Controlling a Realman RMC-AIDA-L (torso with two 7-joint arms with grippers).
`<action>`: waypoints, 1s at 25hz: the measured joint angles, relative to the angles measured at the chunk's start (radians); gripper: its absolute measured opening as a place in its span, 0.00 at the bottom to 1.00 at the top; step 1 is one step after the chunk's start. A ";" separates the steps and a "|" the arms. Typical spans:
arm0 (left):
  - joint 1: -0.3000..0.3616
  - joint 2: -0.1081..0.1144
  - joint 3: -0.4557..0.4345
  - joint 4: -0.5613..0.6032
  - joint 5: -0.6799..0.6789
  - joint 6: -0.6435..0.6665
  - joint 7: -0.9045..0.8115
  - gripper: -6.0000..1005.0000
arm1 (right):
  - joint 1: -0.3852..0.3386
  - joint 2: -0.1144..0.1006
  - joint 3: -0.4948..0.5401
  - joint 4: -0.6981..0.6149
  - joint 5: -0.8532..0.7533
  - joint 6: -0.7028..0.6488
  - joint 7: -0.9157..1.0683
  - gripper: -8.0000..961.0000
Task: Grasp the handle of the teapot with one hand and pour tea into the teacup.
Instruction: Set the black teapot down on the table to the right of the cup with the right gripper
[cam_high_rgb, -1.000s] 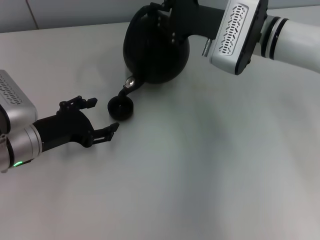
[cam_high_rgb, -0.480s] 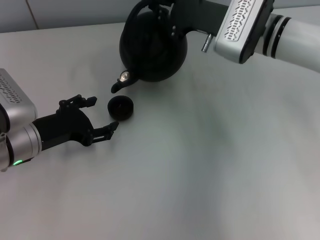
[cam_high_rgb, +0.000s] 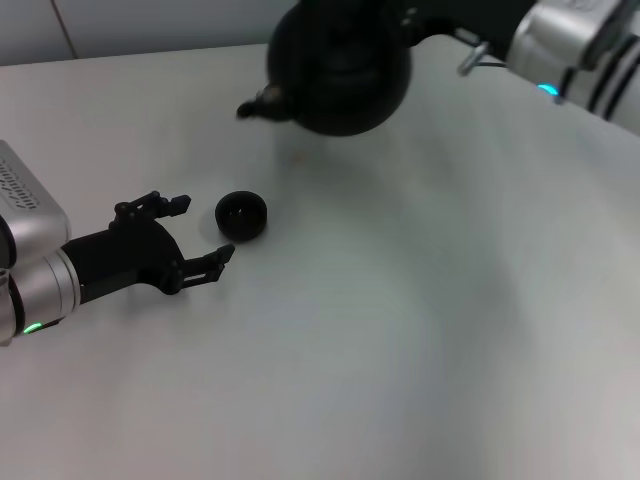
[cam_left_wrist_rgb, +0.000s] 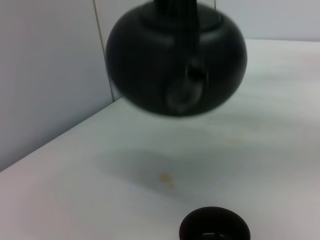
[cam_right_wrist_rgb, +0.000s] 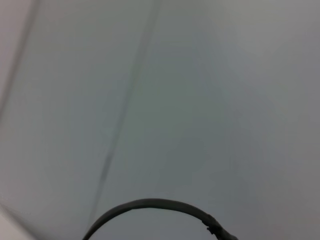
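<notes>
The teapot (cam_high_rgb: 338, 70) hangs off the tabletop (cam_high_rgb: 420, 330) at twelve o'clock, stubby spout toward nine, carried by the right gripper; I can't tell how its jaws sit up there. The teacup (cam_high_rgb: 241, 215), tiny, round and matte black, lies toward six o'clock of the spout. The left gripper (cam_high_rgb: 195, 232) waits just beside it, jaws spread wide and empty.

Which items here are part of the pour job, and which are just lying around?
In the job:
- teapot, held off the table by the right gripper at the top edge of the head view
- its handle
- teacup, on the table
- left gripper, fingers open beside the teacup

Lying about:
- nothing else on the white table
</notes>
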 joint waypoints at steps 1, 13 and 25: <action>0.000 0.000 0.000 0.000 0.000 0.000 0.000 0.84 | -0.014 -0.001 0.002 0.000 0.029 -0.002 0.007 0.08; 0.000 0.001 0.000 -0.004 0.000 0.000 0.003 0.84 | -0.124 -0.001 0.024 0.086 0.220 -0.005 0.024 0.08; 0.002 0.000 0.001 -0.003 0.002 0.000 0.009 0.84 | -0.129 -0.002 0.041 0.170 0.222 0.033 -0.018 0.08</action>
